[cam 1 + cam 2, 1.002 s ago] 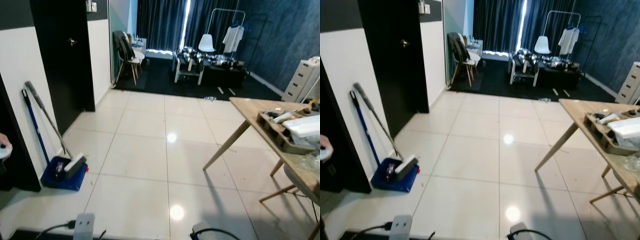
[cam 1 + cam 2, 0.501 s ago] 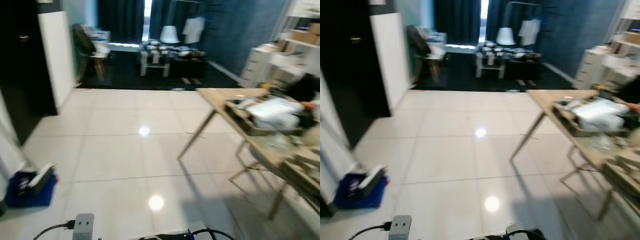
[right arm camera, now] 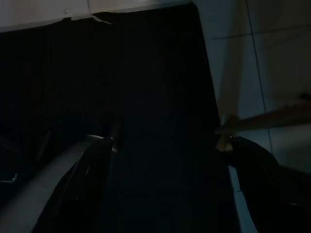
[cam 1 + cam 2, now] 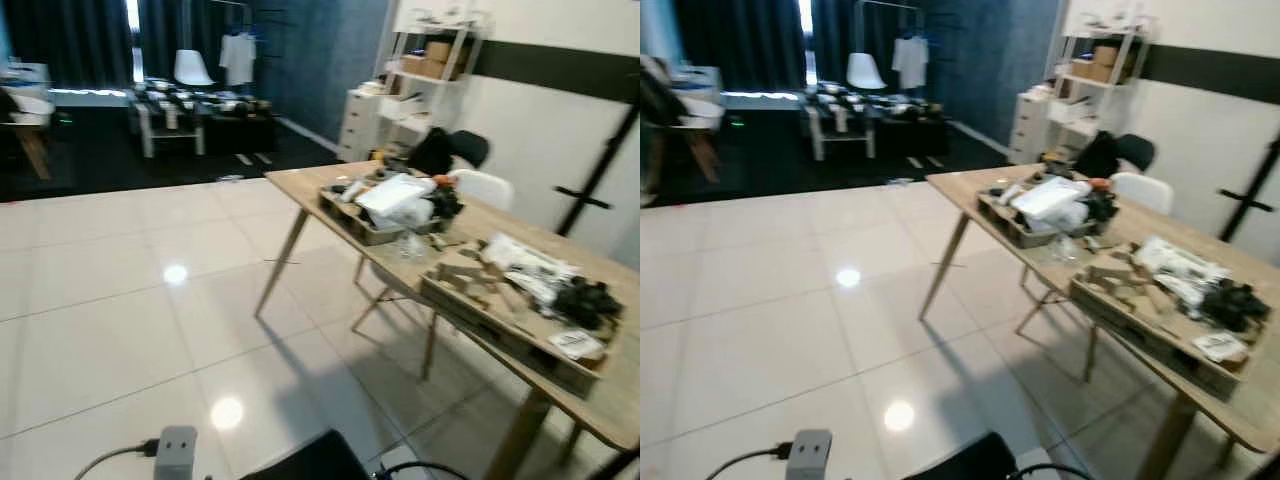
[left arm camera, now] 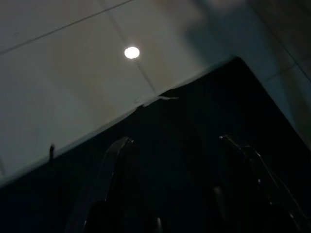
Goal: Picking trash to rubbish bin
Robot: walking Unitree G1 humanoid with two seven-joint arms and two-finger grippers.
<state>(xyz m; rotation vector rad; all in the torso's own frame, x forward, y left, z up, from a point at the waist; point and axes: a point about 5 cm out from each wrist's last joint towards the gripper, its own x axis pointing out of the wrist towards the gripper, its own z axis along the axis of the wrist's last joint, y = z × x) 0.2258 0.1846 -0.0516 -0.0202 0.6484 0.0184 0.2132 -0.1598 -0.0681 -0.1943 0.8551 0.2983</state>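
Left eye view: one wooden table [image 4: 300, 182], two trays [image 4: 352, 218].

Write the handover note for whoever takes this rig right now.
Left gripper: fingers apart, empty, hanging over a dark mat and floor tiles.
Right gripper: fingers apart, empty, also idle.
Ahead on the right: a wooden table carrying cluttered trays and a white bag.
Done: nothing picked up.
Left: spot the trash and the bin, pick up, drop in.
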